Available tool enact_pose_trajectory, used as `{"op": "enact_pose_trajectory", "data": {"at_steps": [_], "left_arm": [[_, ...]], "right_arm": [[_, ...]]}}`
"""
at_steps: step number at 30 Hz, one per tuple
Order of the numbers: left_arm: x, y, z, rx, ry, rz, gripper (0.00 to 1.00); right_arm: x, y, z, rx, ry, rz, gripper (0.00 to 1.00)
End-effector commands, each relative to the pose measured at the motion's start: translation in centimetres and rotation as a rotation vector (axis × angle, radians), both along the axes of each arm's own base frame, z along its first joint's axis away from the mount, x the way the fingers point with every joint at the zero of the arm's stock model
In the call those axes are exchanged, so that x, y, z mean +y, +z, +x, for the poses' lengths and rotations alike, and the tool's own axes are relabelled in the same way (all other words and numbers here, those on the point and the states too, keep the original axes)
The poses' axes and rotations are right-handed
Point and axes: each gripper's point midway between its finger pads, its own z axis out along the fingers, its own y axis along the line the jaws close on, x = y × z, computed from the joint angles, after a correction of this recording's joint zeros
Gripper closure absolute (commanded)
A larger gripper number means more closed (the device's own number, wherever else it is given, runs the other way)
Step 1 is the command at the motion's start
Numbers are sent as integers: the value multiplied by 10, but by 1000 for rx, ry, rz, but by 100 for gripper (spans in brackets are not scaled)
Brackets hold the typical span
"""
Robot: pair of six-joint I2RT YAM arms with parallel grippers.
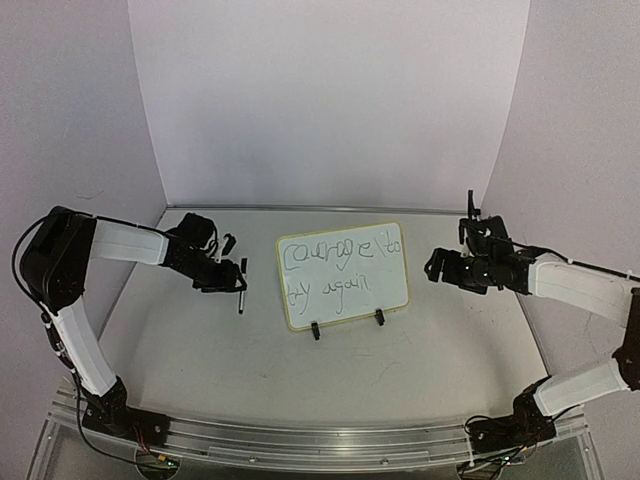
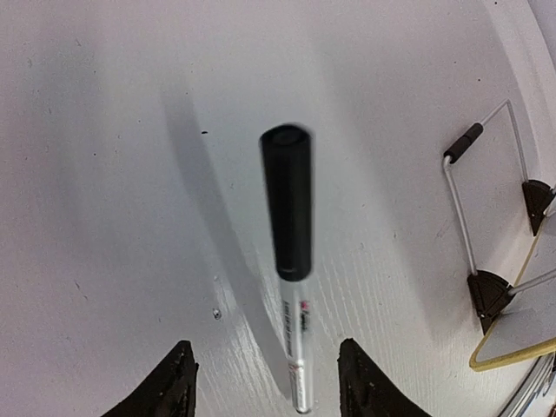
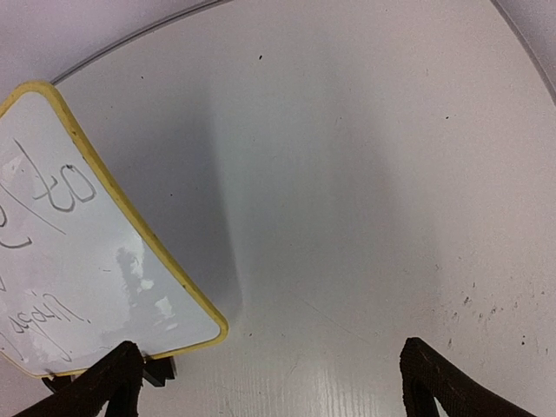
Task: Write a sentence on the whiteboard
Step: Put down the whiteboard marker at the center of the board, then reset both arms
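We start with the pale grey tabletop (image 1: 200, 370), which carries everything. Near its middle the small glossy white whiteboard with rounded corners and a thin pale-yellow rim (image 1: 343, 290) leans back on its two black clip feet (image 1: 316, 332), facing the arm bases.

The left gripper (image 2: 263, 360) hangs low over the table just left of the board with its fingers spread and pinching nothing. The right gripper (image 3: 269, 352) sits off the board's right edge, jaws likewise wide apart and empty.

From the left wrist we see a slim silver marker with a black cap (image 2: 288, 217) tilted cap end up between the spread fingers. Neither finger appears to touch it.

Smallest is the thin dark cursive sentence (image 1: 338, 254). It fills two lines and reads roughly "courage to try again".

We judge the task essentially finished: the words are on the board, and the pen is capped and out of the gripper. At most, the arms have yet to pull clear.
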Motion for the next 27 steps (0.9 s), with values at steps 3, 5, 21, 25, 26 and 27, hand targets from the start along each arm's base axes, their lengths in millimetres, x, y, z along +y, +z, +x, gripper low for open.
{"op": "enact_pose_trajectory", "data": {"at_steps": [3, 5, 21, 25, 26, 27], "left_arm": [[1, 9, 20, -85, 10, 18, 21], [1, 11, 24, -97, 13, 15, 11], [146, 80, 83, -434, 475, -38, 1], [188, 109, 80, -641, 619, 70, 1], [195, 115, 78, -690, 640, 95, 1], [201, 119, 76, -728, 659, 117, 1]], "right_arm": [[-3, 6, 16, -58, 4, 0, 2], [-5, 5, 19, -57, 3, -7, 2], [-79, 27, 36, -278, -128, -33, 2], [-98, 41, 32, -402, -182, -82, 2], [-101, 43, 30, -438, -195, -99, 2], [-106, 47, 28, -477, -210, -114, 2]]}}
